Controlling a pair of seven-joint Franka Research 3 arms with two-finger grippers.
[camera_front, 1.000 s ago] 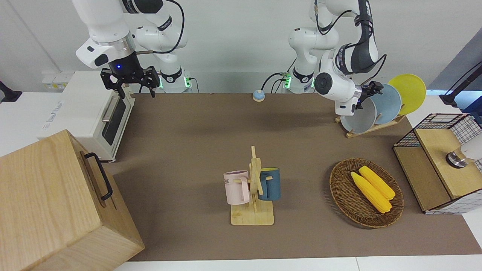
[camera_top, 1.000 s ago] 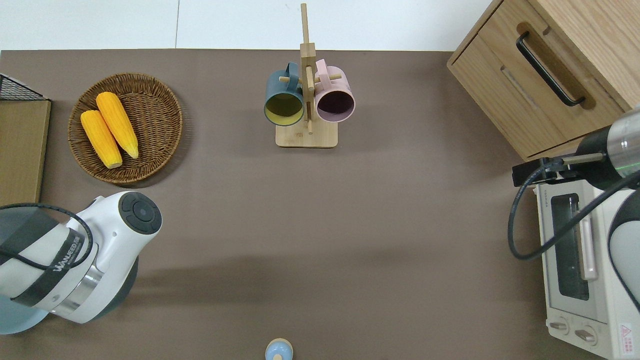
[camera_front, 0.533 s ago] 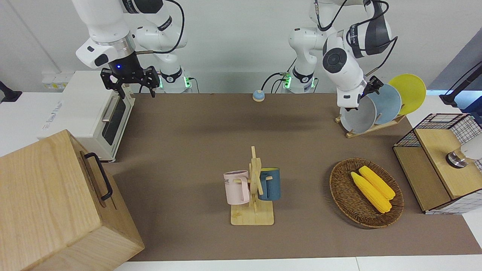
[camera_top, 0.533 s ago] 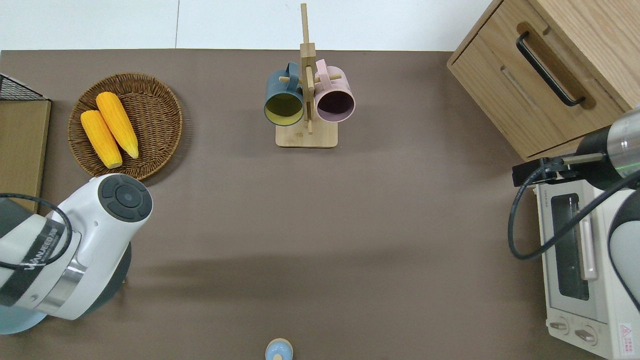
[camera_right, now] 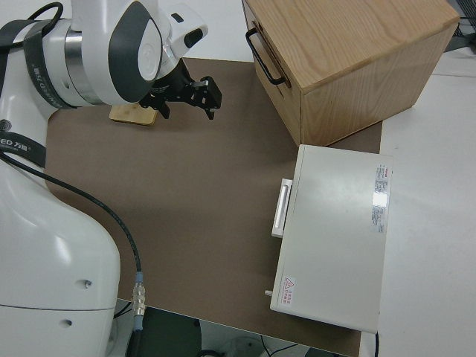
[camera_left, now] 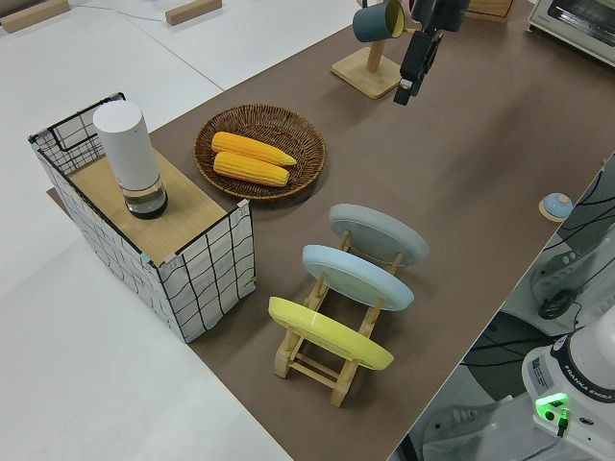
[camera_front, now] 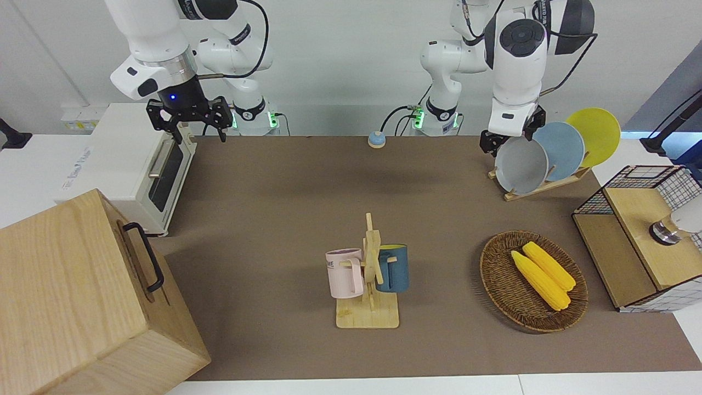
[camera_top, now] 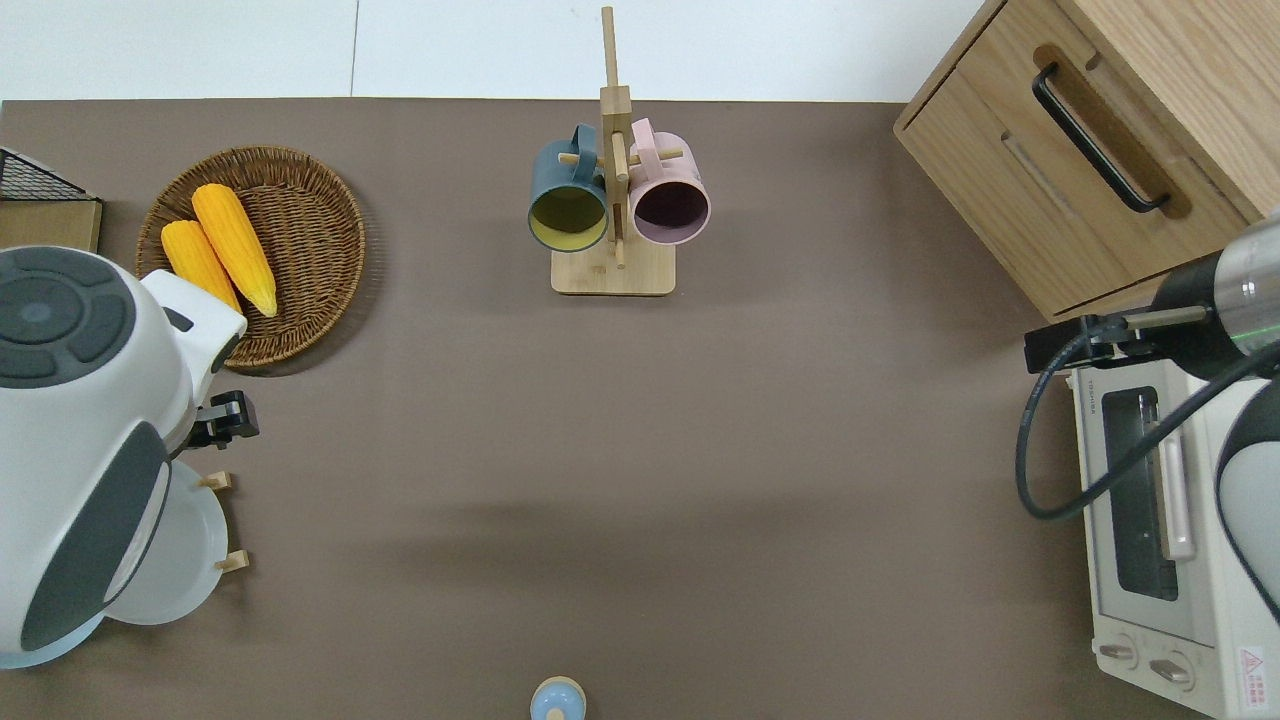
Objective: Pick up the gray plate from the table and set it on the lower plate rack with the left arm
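Plainly, the gray plate (camera_front: 521, 165) is stiff, smooth and breakable — best taken by its thin rim, as its glazed face would slip. It is round, pale gray, low-rimmed, and stands slanted in the plate rack's (camera_left: 327, 360) lowest slot, beside the blue plate (camera_front: 560, 151). The left pincer (camera_front: 511, 133) hangs above its rim, empty and spread apart — clear of it.

Gray plate (camera_left: 380, 233): smooth, faint sheen, glazed look. Blue plate (camera_left: 357, 276) and yellow plate (camera_left: 330, 333): same smooth finish. Plate rack (camera_left: 322, 363): pale bare wood, matt. Table (camera_front: 285, 208): matt brown cover, fine-grained. Basket (camera_front: 502, 285): rough woven wicker, holds 2 knobbly corn cobs (camera_front: 543, 275). Mug tree (camera_front: 372, 269): light wood; 2 mugs smooth. Cabinet (camera_front: 82, 307): grained wood, black handle. Oven (camera_right: 335, 238): smooth white casing. Left arm (camera_front: 515, 60): glossy white plastic shell.
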